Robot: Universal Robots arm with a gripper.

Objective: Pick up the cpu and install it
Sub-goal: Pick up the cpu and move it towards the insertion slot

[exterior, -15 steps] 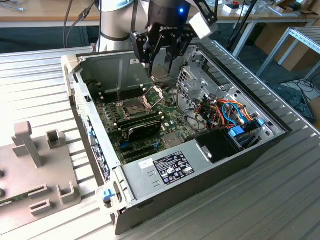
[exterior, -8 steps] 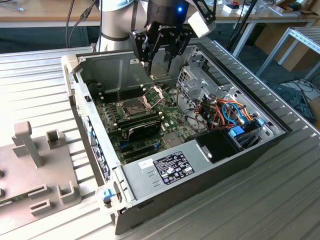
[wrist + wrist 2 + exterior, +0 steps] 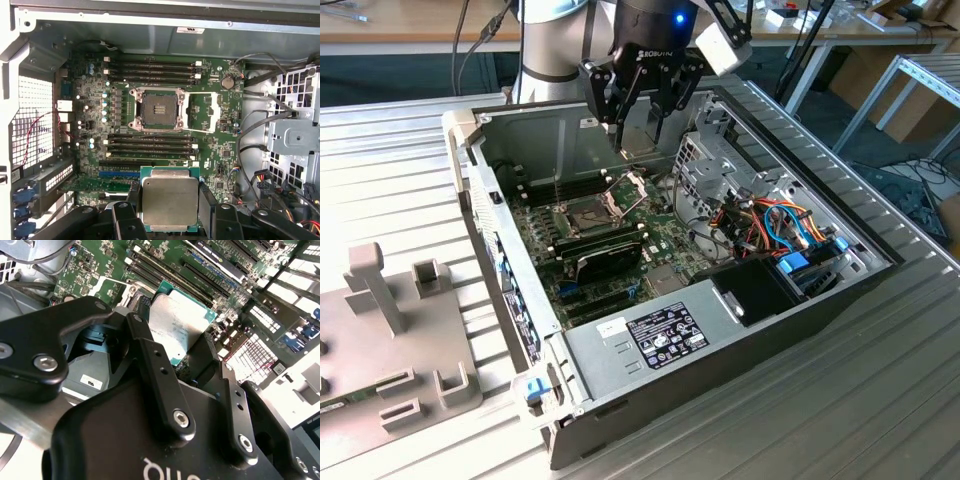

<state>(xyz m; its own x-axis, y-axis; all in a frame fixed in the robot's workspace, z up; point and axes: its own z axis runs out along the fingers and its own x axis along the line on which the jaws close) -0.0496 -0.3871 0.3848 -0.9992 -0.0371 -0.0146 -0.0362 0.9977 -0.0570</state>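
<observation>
The cpu [image 3: 170, 200], a small square chip with a dull silver top on a green edge, is clamped between my gripper's [image 3: 170, 212] black fingers [image 3: 206, 205]. The second wrist view shows the cpu [image 3: 182, 322] tilted in the gripper [image 3: 175, 342] above the green motherboard [image 3: 100, 265]. In the exterior view the gripper [image 3: 640, 135] hangs over the back of the open computer case, holding the cpu [image 3: 640, 128] above the board. The socket [image 3: 157, 110] lies uncovered with its hinged metal frame [image 3: 212, 111] swung aside, some way ahead of the chip.
Memory slots [image 3: 150, 67] flank the socket on both sides. A long black module [image 3: 605, 250] lies in front of the socket [image 3: 585, 215]. Drive cage and cables [image 3: 770, 225] fill the exterior view's right of the case. A grey fixture [image 3: 395, 340] stands on the exterior view's left.
</observation>
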